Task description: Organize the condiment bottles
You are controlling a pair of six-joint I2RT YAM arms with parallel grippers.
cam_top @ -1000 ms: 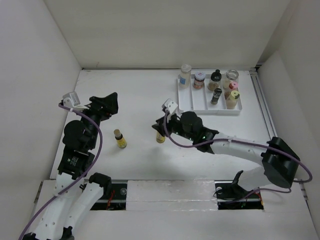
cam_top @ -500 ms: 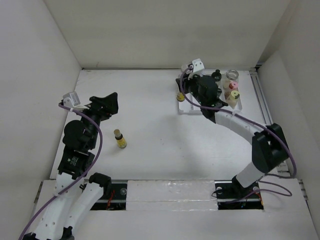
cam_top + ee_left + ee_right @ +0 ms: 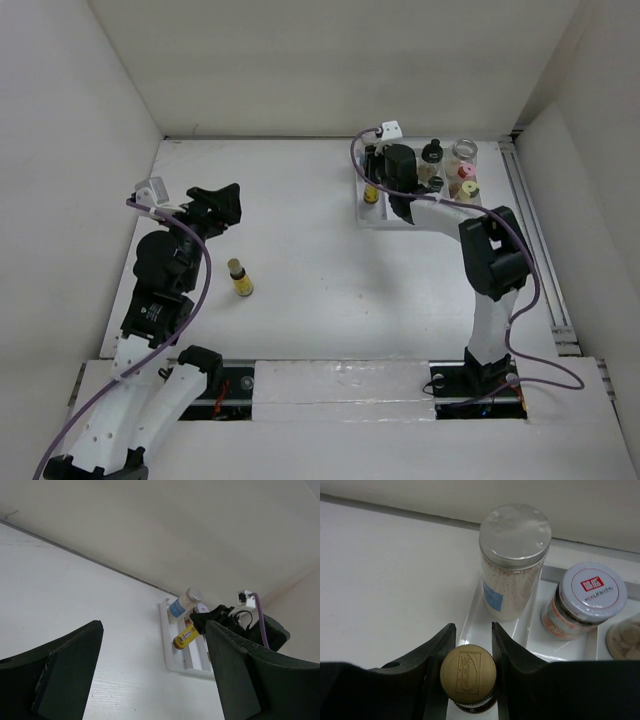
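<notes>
Right gripper [image 3: 470,647]: jaws closed on a gold-capped bottle [image 3: 468,676], one finger pressed to each side of the cap. In the top view this bottle shows a yellow label and hangs over the near end of the leftmost compartment of the white tray [image 3: 402,225]; cannot tell whether its base touches the tray floor. Silver-capped jar [image 3: 515,562], blue label, pale granular fill, stands upright at the far end of that same compartment, just beyond the held bottle, not touching it. Jar with red-and-white cap [image 3: 585,600] stands in the next compartment to the right of it. Further right in the tray, top view: black-capped bottle [image 3: 431,152], clear glass jar [image 3: 462,152], pink-capped bottle [image 3: 465,172], one more small bottle [image 3: 468,190] on the near side of that; the right arm hides part of the tray's middle. Left gripper [image 3: 153,645]: fingers [image 3: 65,670] spread wide, nothing between them, held above the table well to the left of the tray. One yellow-labelled bottle [image 3: 240,278] stands upright alone on the table, well left of and nearer than the tray, apart from the left gripper.
</notes>
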